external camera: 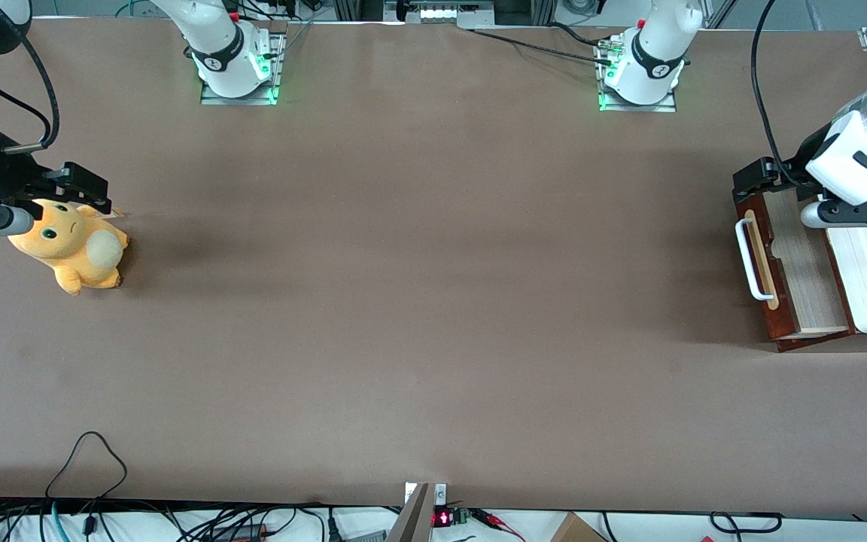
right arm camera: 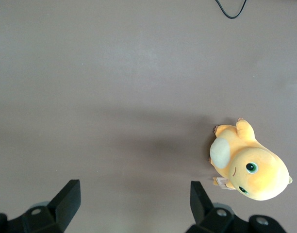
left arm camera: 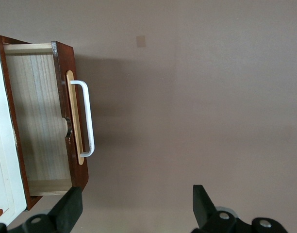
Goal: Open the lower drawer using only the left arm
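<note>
Gripper (left arm camera: pixel 135 213) fingers spread wide, holding nothing, above bare table; lower drawer (external camera: pixel 798 263) at frame right pulled out, white loop handle (external camera: pixel 751 260) free.

The front view looks steeply down from high above the whole brown table (external camera: pixel 418 301). The left wrist view looks straight down at closer range past the spread fingers of the left arm's gripper (left arm camera: pixel 134 213) onto the lower drawer (left arm camera: pixel 41 121), also seen at the front view's three o'clock edge. The right wrist view shares the orange plush toy (right arm camera: pixel 250 167) at the front view's nine o'clock.
</note>
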